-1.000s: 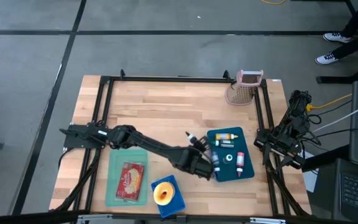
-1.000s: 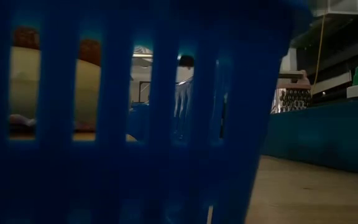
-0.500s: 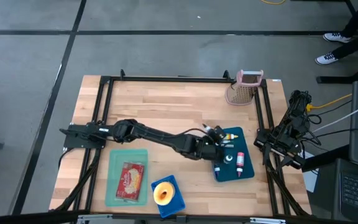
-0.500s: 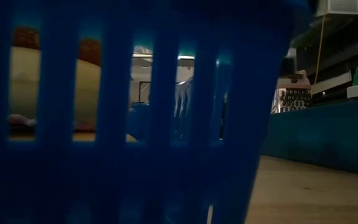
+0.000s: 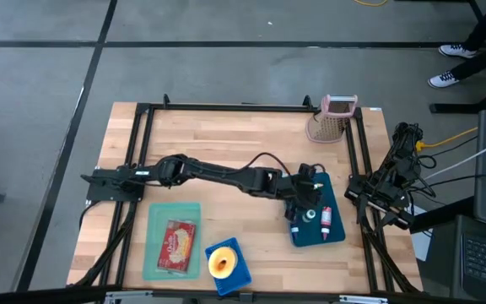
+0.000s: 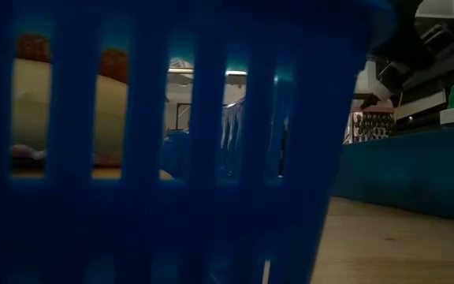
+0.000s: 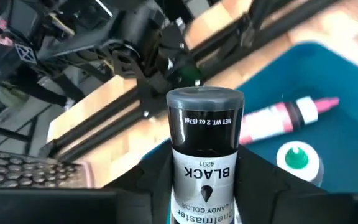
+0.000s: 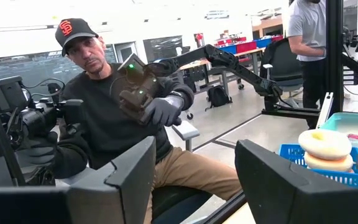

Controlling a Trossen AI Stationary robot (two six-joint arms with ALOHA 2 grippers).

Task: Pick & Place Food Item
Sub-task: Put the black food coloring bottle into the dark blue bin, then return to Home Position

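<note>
Moved right since before, from beside the blue basket [image 5: 229,263] to over the teal tray [image 5: 337,234]: left gripper [image 5: 305,196]. Fingers holding a small black bottle [image 7: 204,152] upside down above the tray. Waiting at the surface's right edge with fingers wide: right gripper [image 8: 194,180]. Donut [image 5: 220,261] sitting in the basket.

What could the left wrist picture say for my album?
The left tool holds a black bottle above the blue tray.
</note>
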